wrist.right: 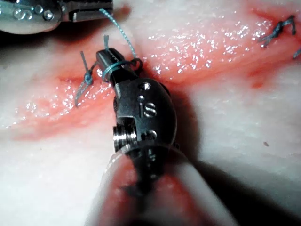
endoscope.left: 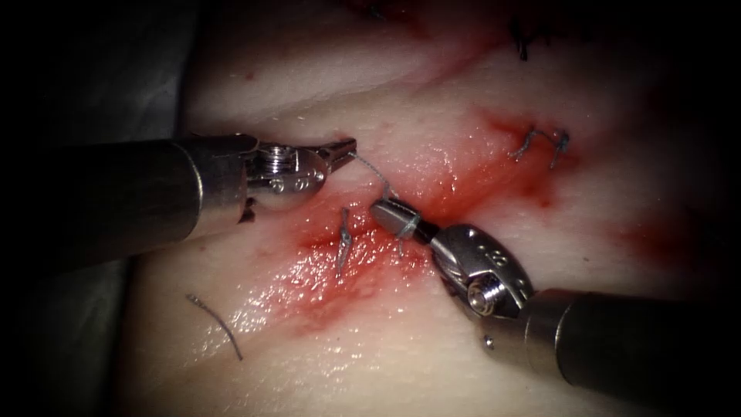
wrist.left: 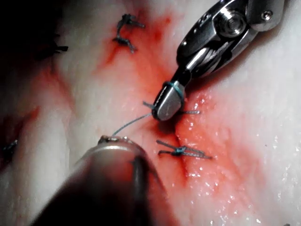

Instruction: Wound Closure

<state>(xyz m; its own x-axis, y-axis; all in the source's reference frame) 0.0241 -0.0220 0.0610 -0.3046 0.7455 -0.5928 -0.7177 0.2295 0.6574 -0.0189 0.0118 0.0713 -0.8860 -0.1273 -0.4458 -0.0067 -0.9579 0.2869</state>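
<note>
Nearest us, our right tool (endoscope.left: 388,212) reaches in from the lower right, its jaws clenched together with a loop of thread (endoscope.left: 407,225) wound around them; whether they pinch anything we cannot tell. Just beyond, a tied stitch (endoscope.left: 343,238) sits in the red fluid (endoscope.left: 332,270) on the cut (endoscope.left: 432,197). Farther left, our left tool (endoscope.left: 343,147) grips the thread's end, which runs in a slight curve to the right tool. A loose cut end (endoscope.left: 216,320) lies on the tissue (endoscope.left: 386,363) at lower left. Another stitch (endoscope.left: 540,143) sits farther up the cut.
</note>
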